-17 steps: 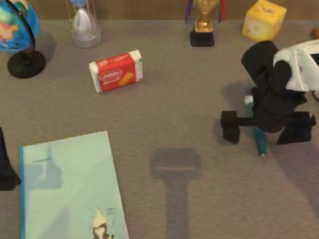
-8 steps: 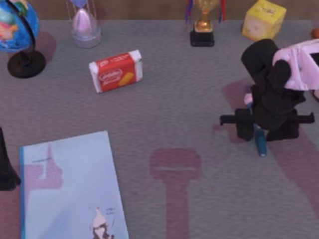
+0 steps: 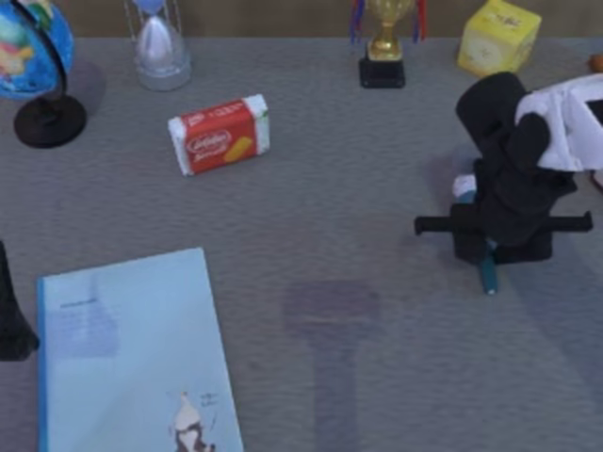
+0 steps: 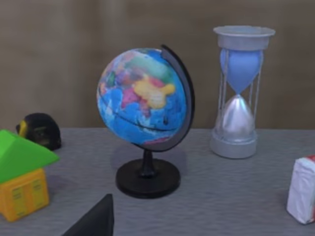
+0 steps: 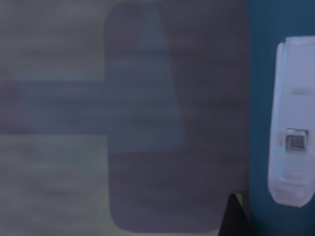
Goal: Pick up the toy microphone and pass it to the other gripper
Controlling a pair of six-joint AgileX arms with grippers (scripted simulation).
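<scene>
The toy microphone lies on the table at the right, mostly under my right arm. Only its teal tail and a bit of its white head show in the top view. My right gripper is down over the handle, its two black fingers pressed in from either side, shut on it. The right wrist view shows the teal handle with its white button strip very close, and one black fingertip against it. My left gripper is parked at the table's left edge, open, with one fingertip showing in the left wrist view.
Along the back stand a globe, an hourglass, a gold trophy and a yellow cube. A red packet lies left of centre and a pale blue book at the front left. A toy house shows in the left wrist view.
The right gripper's fingers have moved in from wide apart onto the microphone's handle. The microphone has shifted slightly to the left. The left arm has not moved.
</scene>
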